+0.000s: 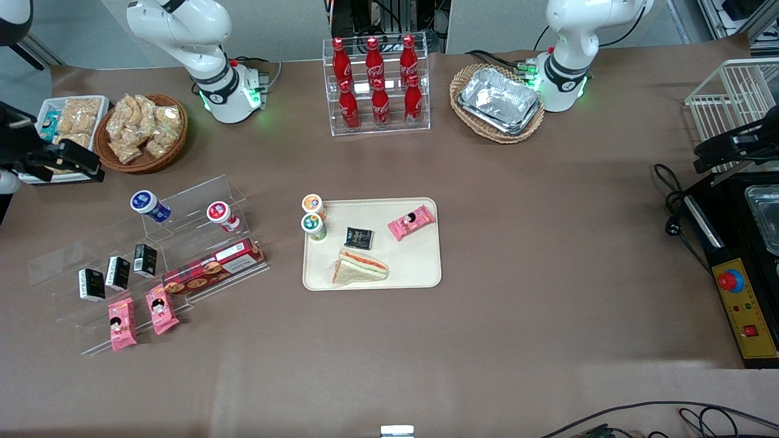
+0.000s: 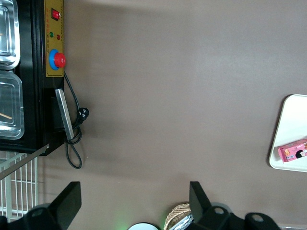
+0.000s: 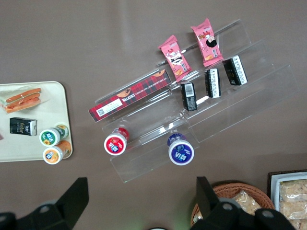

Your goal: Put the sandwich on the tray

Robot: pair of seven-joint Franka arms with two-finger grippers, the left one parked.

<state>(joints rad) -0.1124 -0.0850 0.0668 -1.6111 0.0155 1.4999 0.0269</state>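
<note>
On the cream tray [image 1: 420, 261], in the corner nearest the front camera toward the working arm's end, the sandwich [image 1: 359, 268] lies flat in its clear wrap, its orange-red and green filling edge showing. Sharing the tray with it are a small black packet [image 1: 358, 238], a pink snack packet [image 1: 412, 222], and two round cups, one with an orange lid [image 1: 313, 204] and one with a green lid [image 1: 312, 224], standing at the tray's edge. Well apart from all of this, the gripper [image 3: 141, 199] hangs high over the table with its two black fingers [image 3: 74, 196] spread wide and nothing between them; it touches no object. A little ahead of the gap between those fingers sits a clear acrylic step rack [image 3: 225, 103] holding a red-lidded cup [image 3: 115, 143] and a blue-lidded cup [image 3: 181, 150], three small black cartons [image 3: 211, 82], a long red plaid biscuit box [image 3: 130, 95] and two pink snack packets [image 3: 174, 58]. Close by one fingertip is a wicker basket of bagged snacks [image 3: 235, 201], with a white tray of snacks [image 3: 290, 194] just beside it. Seen from the wrist, the sandwich lies off to the side of the other finger, on the tray and clear of the gripper.
</note>
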